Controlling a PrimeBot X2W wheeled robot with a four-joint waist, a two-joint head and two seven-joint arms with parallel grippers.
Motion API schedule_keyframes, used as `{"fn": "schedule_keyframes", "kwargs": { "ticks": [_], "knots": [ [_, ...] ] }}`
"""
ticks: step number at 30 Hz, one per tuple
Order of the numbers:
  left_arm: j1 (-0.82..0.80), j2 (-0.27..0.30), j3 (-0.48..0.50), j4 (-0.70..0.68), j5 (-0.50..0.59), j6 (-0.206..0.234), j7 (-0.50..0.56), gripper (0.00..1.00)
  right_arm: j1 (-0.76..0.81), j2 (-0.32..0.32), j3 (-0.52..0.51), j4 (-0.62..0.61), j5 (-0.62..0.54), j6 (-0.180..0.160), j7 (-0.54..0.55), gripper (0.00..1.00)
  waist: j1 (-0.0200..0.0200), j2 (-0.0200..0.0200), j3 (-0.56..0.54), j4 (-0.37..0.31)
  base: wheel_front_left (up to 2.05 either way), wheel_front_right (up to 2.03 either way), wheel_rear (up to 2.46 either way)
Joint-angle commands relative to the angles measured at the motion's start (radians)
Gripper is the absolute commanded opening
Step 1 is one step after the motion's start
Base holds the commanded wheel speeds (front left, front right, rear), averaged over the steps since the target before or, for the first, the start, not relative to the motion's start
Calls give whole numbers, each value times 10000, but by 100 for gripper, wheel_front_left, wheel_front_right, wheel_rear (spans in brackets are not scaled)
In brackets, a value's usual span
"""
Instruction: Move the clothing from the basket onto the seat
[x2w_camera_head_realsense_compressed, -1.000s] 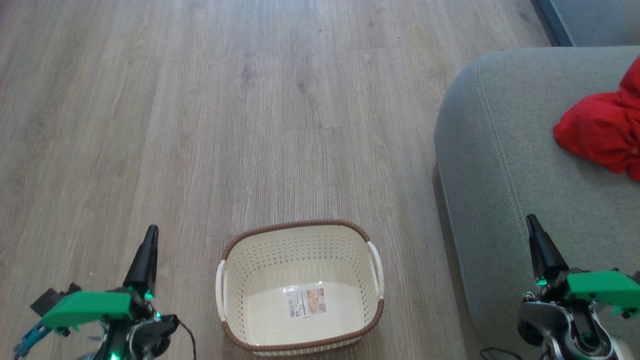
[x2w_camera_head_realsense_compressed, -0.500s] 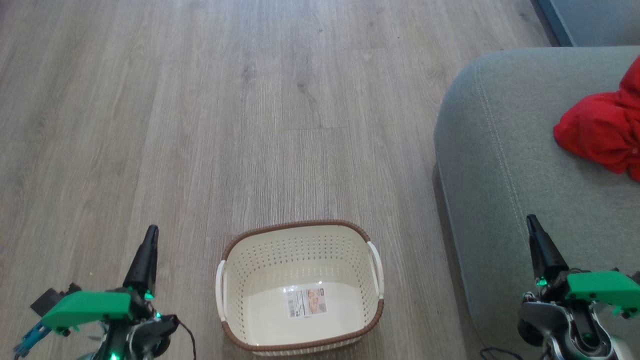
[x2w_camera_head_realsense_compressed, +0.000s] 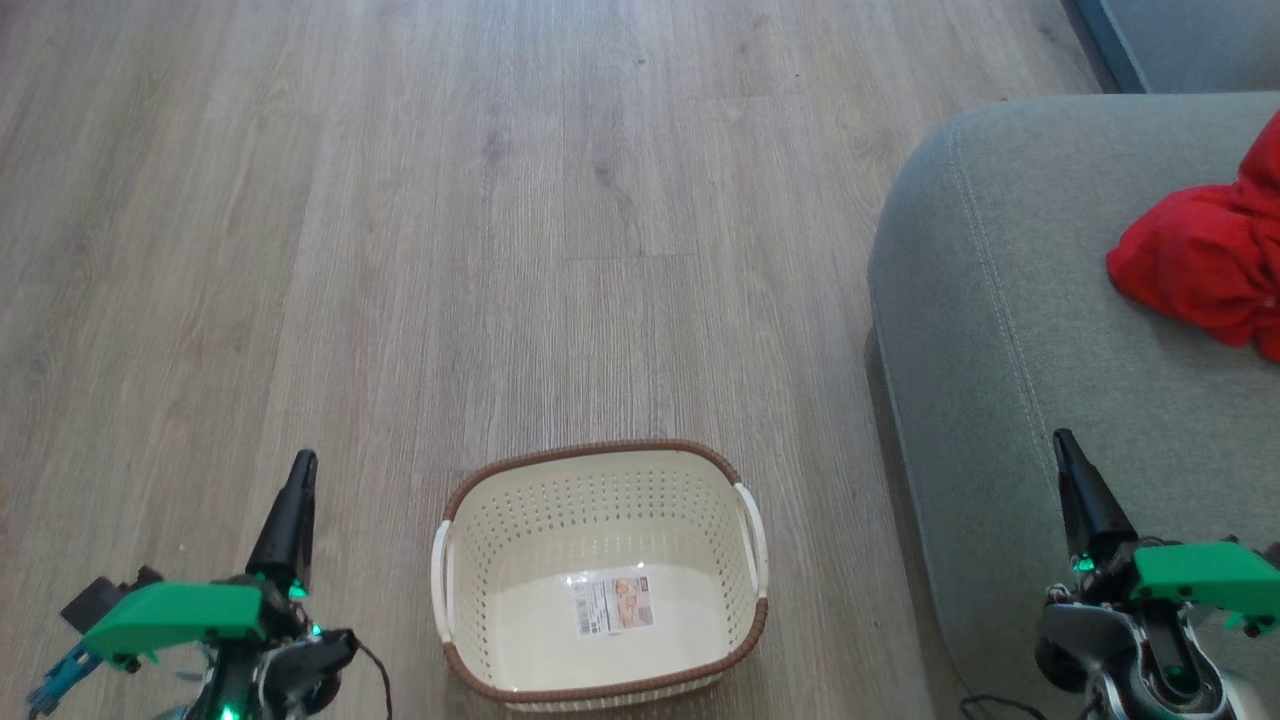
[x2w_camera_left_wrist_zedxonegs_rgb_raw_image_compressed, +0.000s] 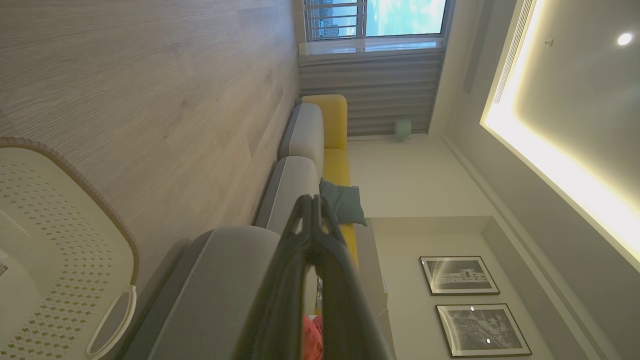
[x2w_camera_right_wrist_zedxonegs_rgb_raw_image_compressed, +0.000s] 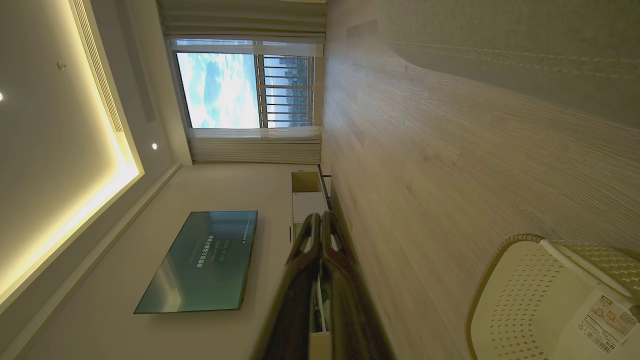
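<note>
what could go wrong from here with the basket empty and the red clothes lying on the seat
1. The red clothing runs past the head view's right edge, so part might hang off the seat unseen and slide down.
2. The basket stands on the floor right ahead, between the shut left gripper and right gripper; rolling forward could knock it.
</note>
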Motion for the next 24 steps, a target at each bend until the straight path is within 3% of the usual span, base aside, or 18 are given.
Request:
{"fn": "schedule_keyframes", "kwargs": {
  "ticks": [1, 24],
  "knots": [
    [-461, 81, 370, -318, -68, -94, 75, 0, -522, -34, 159, -313, 41, 6, 73, 0, 0, 0, 0, 0, 0, 0, 0],
    [-460, 81, 370, -318, -68, -94, 75, 0, -522, -32, 156, -312, 38, 6, 75, 0, 0, 0, 0, 0, 0, 0, 0]
  ]
}}
